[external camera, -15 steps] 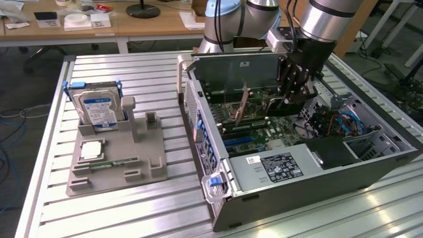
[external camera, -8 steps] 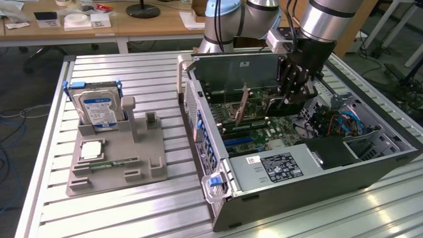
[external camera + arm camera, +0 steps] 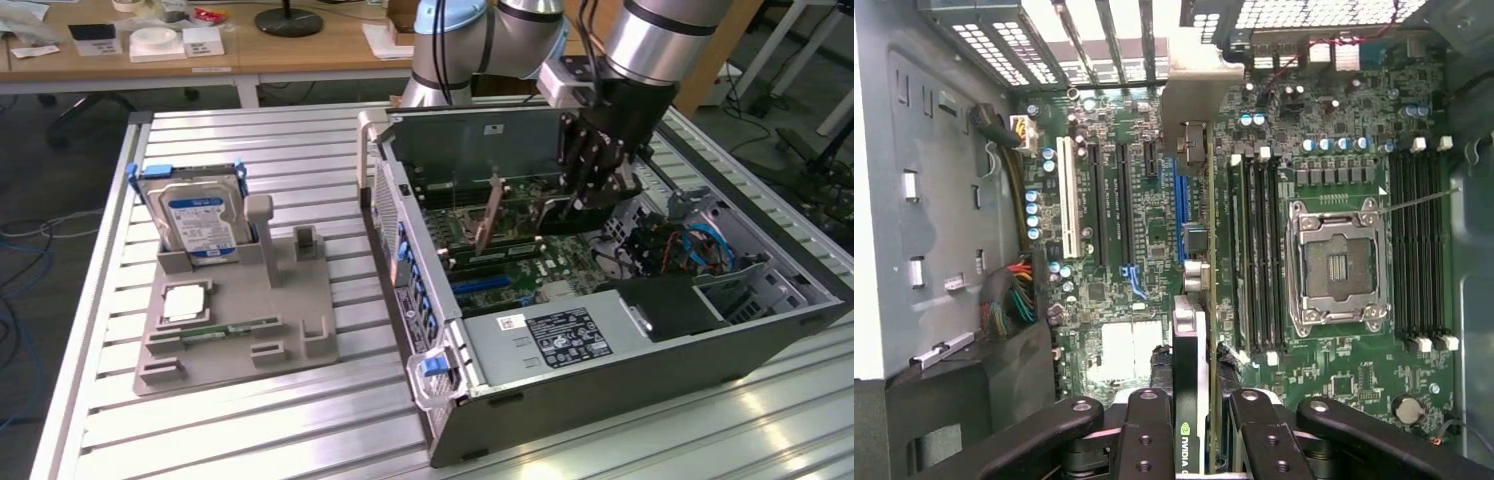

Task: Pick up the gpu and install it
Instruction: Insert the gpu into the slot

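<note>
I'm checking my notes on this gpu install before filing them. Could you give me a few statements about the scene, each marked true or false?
1. The pincer is shut on the green circuit-board gpu with a black shroud, above the green motherboard. True.
2. The silver hard drive with a blue label lies flat inside the grey metal computer case. False: it stands upright in the grey plastic holder outside the case, towards the exterior view's left.
3. The square metal-framed processor socket has no cooler over it. True.
4. The computer case has its side shut. False: the side is open and the motherboard is exposed.
</note>
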Robot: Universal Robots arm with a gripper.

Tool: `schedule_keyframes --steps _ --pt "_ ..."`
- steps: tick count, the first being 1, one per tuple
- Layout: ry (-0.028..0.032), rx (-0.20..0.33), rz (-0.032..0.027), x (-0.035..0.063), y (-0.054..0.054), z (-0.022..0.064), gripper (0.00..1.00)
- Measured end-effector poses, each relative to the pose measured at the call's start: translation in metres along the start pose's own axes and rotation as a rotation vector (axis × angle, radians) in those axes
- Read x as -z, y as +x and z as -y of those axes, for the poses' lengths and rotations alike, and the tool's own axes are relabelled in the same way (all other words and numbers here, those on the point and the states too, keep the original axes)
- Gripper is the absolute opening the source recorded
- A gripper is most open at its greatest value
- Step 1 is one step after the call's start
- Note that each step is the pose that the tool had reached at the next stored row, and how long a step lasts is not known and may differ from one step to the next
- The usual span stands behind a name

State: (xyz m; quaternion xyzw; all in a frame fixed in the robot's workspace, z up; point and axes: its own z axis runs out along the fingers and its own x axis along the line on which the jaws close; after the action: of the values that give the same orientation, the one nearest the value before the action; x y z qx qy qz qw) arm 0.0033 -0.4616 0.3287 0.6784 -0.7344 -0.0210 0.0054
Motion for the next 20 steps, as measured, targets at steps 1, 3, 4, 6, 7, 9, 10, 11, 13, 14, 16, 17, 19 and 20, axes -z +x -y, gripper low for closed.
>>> schedule_keyframes --steps 1,3,4,6,7,9,10,11,13,14,16,17,19,20 --pt "-0.0002 0.008 -0.0004 0.0 0.0 0.0 0.26" --pt "-0.0006 0.026 -0.0011 0.0 0.0 0.0 0.26" --pt "-0.0007 0.033 -0.0013 -0.0001 0.0 0.0 0.26" --pt "-0.0007 0.034 -0.0014 0.0 0.0 0.0 0.26" --pt "-0.0007 0.034 -0.0013 -0.0001 0.0 0.0 0.26" --pt "-0.0008 0.036 -0.0015 -0.0001 0.0 0.0 0.26" --pt "-0.0009 0.042 -0.0017 -0.0001 0.0 0.0 0.26" --pt "-0.001 0.048 -0.0019 -0.0001 0.0 0.0 0.26" --pt "-0.0011 0.053 -0.0021 -0.0002 0.0 0.0 0.26" --pt "-0.0011 0.055 -0.0022 -0.0001 0.0 0.0 0.26" --pt "-0.0012 0.055 -0.002 -0.0003 -0.0002 -0.0006 0.26" --pt "-0.0012 0.055 -0.0019 -0.0005 -0.0005 -0.002 0.26" --pt "-0.0011 0.055 -0.0022 -0.0008 -0.001 -0.0057 0.26" --pt "-0.0011 0.055 -0.0021 -0.0011 -0.0009 -0.0071 0.26"
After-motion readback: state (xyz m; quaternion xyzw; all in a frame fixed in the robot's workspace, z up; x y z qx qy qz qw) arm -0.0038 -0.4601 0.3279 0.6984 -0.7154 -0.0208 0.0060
